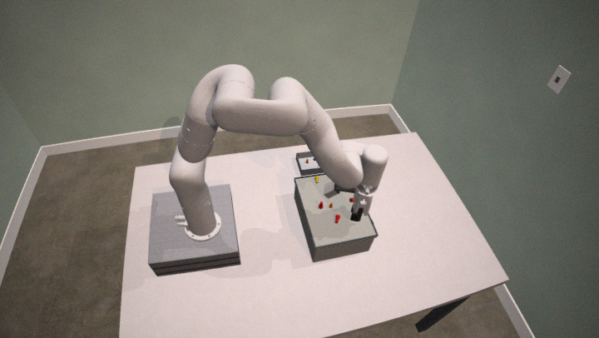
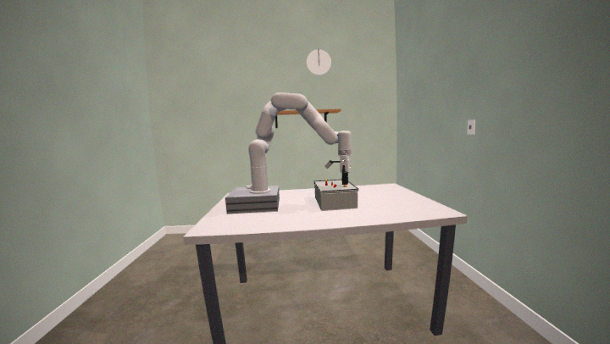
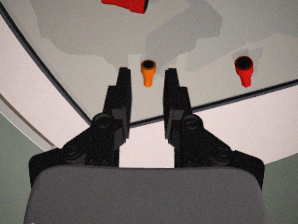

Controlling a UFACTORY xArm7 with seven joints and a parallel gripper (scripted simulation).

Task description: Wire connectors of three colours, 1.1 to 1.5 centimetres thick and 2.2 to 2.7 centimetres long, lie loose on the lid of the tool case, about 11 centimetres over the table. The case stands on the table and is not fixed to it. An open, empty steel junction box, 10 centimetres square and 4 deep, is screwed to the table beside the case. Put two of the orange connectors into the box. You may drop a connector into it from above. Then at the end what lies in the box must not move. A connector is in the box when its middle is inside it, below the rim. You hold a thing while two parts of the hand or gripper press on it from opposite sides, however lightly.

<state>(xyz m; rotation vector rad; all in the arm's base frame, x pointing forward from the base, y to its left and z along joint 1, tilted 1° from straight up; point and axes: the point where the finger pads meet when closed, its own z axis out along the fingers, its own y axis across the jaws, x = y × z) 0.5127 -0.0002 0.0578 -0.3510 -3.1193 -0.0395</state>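
My gripper (image 1: 356,216) hangs low over the right side of the tool case lid (image 1: 335,214), near its right edge. In the wrist view the fingers stand partly open, with a small orange connector (image 3: 148,72) on the lid in the gap between the tips and lid showing on both sides of it. That connector is hidden behind the gripper in the top view. Another orange connector (image 1: 330,205) lies near the lid's middle. The junction box (image 1: 309,163) behind the case holds one orange connector (image 1: 307,160).
A yellow connector (image 1: 317,179) lies at the lid's far edge. The arm's base block (image 1: 192,228) stands to the left.
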